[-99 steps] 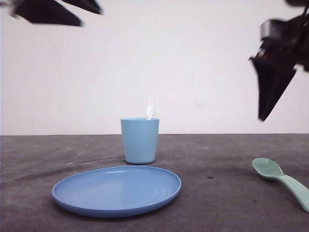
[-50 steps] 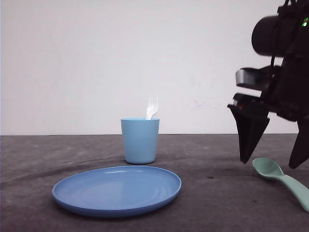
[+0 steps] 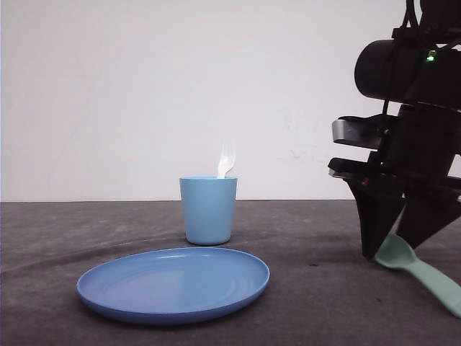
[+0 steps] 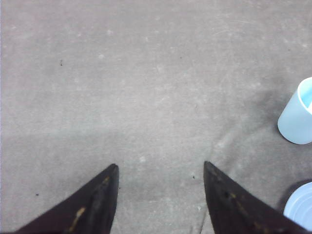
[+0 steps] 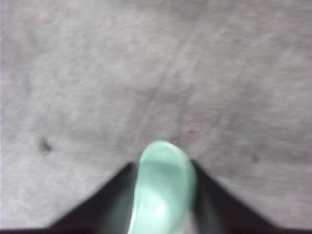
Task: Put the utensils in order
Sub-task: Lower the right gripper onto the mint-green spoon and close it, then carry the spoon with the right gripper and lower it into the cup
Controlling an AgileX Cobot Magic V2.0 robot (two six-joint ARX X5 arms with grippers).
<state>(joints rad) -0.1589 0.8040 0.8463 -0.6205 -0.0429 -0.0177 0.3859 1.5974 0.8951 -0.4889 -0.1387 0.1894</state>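
Mint-green spoon (image 3: pixel 421 270) lies on the table at your 4 o'clock from the cup (image 3: pixel 208 210), its bowl between the spread fingers of the right gripper (image 3: pixel 390 246), so close squarely across it before lifting.

Left gripper (image 4: pixel 160 195), jaws parted above bare grey worktop (image 4: pixel 146 87); light blue cup (image 4: pixel 297 119) at 3 o'clock, blue plate (image 4: pixel 301 210) at 4 o'clock.

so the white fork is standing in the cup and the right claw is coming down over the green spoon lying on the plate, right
Not quite: the green spoon lies on the table, right of the plate, as the front view shows. The white fork does stand in the cup, and the right claw straddles the spoon's bowl.
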